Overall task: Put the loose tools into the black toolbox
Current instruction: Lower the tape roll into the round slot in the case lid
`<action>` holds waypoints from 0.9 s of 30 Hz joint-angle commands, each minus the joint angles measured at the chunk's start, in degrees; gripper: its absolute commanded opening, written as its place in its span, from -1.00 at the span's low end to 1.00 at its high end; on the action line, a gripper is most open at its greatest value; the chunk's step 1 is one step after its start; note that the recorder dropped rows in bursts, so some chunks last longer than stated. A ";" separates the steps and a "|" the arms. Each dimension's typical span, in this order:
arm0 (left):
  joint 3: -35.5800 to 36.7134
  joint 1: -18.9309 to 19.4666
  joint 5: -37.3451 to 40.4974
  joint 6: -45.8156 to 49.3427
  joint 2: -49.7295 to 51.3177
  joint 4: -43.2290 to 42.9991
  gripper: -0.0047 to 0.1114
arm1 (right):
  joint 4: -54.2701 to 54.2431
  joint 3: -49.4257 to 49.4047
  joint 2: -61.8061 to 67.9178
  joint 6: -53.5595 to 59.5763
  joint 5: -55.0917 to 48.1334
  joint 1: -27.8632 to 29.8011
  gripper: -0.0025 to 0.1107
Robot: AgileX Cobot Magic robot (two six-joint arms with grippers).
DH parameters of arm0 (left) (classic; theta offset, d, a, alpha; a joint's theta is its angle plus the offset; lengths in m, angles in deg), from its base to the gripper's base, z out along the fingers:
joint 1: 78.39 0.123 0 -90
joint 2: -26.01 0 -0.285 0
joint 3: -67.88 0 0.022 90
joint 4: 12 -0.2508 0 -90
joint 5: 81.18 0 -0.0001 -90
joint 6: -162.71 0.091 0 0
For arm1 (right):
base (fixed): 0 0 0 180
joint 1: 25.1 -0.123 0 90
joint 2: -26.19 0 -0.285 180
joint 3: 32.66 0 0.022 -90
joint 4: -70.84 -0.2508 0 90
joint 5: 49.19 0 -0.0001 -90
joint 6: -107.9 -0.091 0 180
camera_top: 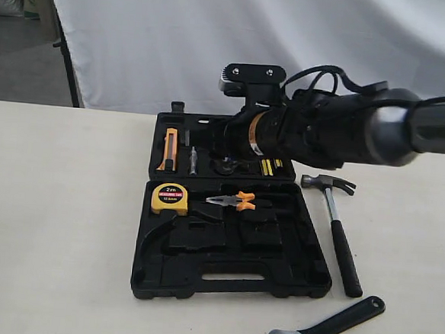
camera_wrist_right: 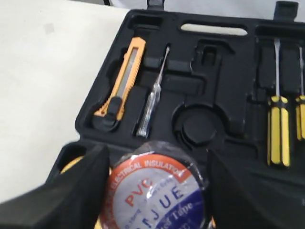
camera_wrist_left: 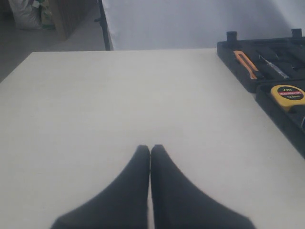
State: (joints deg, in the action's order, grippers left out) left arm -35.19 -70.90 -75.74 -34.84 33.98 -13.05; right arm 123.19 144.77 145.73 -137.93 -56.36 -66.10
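Note:
My right gripper (camera_wrist_right: 155, 161) is shut on the blue-red-white tape roll (camera_wrist_right: 155, 195), holding it above the far half of the black toolbox (camera_wrist_right: 224, 95), just short of an empty round recess (camera_wrist_right: 198, 126). In the exterior view my right arm (camera_top: 316, 131) reaches across over that half of the toolbox (camera_top: 230, 278). The steel claw hammer (camera_top: 339, 221) lies on the table right of the case. Nearer the front edge lies the silver adjustable wrench (camera_top: 325, 331). Over bare table left of the toolbox (camera_wrist_left: 228, 52), my left gripper (camera_wrist_left: 150, 149) is shut on nothing.
The case holds a yellow tape measure (camera_top: 170, 198), orange-handled pliers (camera_top: 235, 201), an orange utility knife (camera_top: 169, 149), a tester screwdriver (camera_wrist_right: 151, 102) and yellow-handled screwdrivers (camera_wrist_right: 279, 129). A white backdrop hangs behind the table.

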 commanded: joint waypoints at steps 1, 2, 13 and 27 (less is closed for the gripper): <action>-0.15 1.45 -0.41 -0.27 -0.18 -0.25 -0.91 | 0.83 8.90 7.92 0.77 2.54 2.28 -0.96; -0.15 1.45 -0.41 -0.27 -0.18 -0.25 -0.91 | 0.83 11.00 9.84 0.77 2.40 2.78 -0.96; -0.15 1.45 -0.41 -0.27 -0.18 -0.25 -0.91 | 0.83 19.90 21.34 0.77 2.15 3.54 -0.96; -0.15 1.45 -0.41 -0.27 -0.18 -0.25 -0.91 | 1.72 20.62 23.32 0.77 1.82 4.23 -0.96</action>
State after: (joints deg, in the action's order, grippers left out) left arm -35.19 -70.90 -75.74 -34.84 33.98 -13.05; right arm 123.60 164.58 168.55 -137.72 -54.41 -62.31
